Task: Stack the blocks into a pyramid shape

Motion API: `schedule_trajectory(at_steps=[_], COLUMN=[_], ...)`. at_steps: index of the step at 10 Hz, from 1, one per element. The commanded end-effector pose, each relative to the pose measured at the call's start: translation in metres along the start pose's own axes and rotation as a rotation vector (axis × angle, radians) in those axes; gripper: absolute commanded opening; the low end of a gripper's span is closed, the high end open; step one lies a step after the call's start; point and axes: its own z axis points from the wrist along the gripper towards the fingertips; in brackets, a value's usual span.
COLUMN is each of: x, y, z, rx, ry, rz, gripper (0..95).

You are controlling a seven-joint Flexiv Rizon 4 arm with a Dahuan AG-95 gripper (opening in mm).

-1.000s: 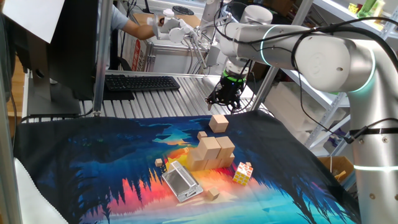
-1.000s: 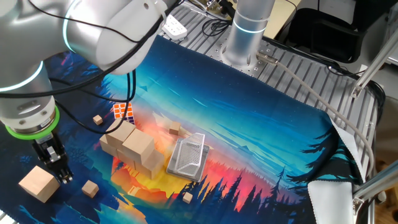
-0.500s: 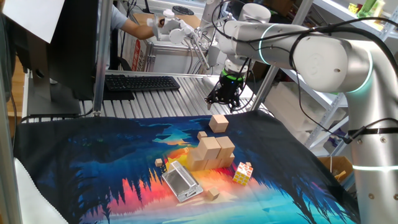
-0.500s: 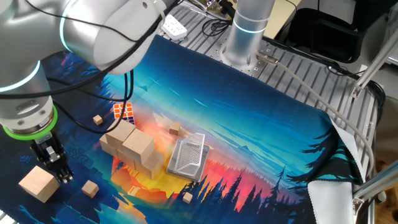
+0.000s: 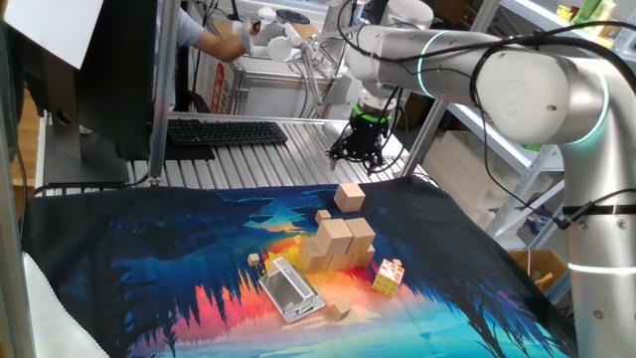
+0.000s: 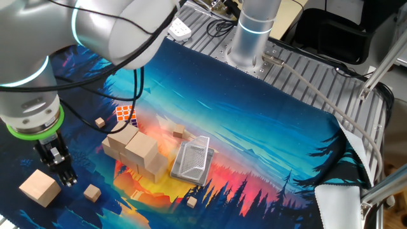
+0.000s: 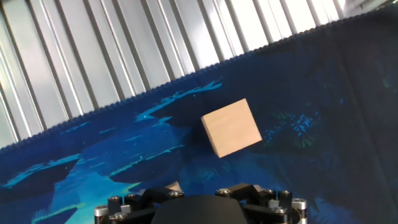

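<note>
**A:** Where is your tool, and what is it doing?

**B:** Your tool (image 5: 359, 156) hangs above the far edge of the mat (image 5: 179, 249), pointing straight down; its jaws stand wide apart and hold nothing. In the other fixed view you see the tool (image 6: 58, 177) just above and beside a lone block (image 6: 39, 187), not touching it.

**A:** Where are the blocks?

**B:** That lone block (image 5: 349, 197) sits flat on the mat near its far edge, apart from the rest; the hand view shows it (image 7: 231, 128) turned at a slant on dark blue cloth, with the ribbed metal desk (image 7: 93, 50) beyond the cloth's hem. The other blocks form a pile (image 5: 337, 245) near the middle of the mat; in the other fixed view the pile (image 6: 137, 149) reads as light-tan cubes pressed together with at least one on top; you cannot count them exactly from here.

**A:** What else lies on the mat?

**B:** A multicoloured puzzle cube (image 5: 388, 277) rests just beside the pile; a flat metal grater-like piece (image 5: 289, 289) lies on the near side of the pile; several tiny wooden cubes are scattered around, one (image 5: 340, 310) near the metal piece and one (image 6: 93, 193) close to the lone block. Behind the mat, a black keyboard (image 5: 224, 132) lies on the desk.
</note>
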Motion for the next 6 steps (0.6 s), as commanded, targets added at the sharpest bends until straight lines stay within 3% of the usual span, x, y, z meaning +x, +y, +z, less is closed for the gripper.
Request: schedule_trajectory(at_steps=[1, 6], x=[-0.003, -0.005], y=[-0.003, -0.027], z=[0.002, 0.023], rx=[0.001, -0.007], ry=[0.002, -0.005], rz=[-0.008, -0.032], gripper=[95.0, 95.0])
